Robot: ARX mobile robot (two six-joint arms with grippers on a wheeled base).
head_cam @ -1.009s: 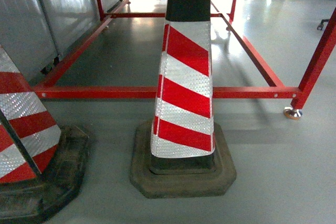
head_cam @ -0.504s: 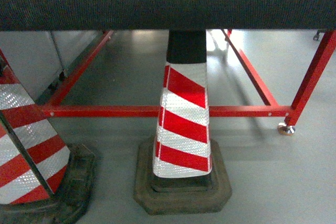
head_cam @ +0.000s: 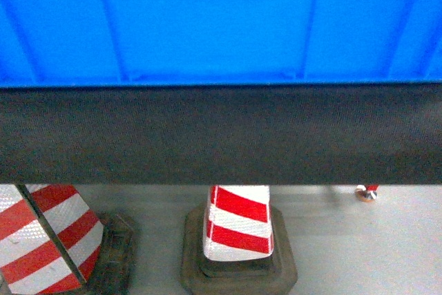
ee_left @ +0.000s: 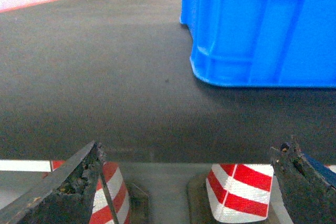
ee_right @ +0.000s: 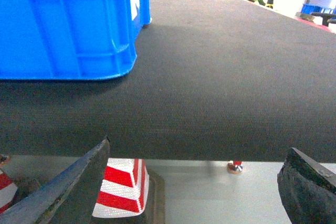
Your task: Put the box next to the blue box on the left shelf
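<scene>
Box, bright blue, ribbed, sits on dark mat; both pincers wide.

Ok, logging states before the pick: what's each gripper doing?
Left gripper: open, holding nothing.
Right gripper: open, holding nothing.

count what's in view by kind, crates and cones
blue crates: 1, the crate on the dark mat
striped cones: 2, the middle cone and the left cone
total: 3
</scene>
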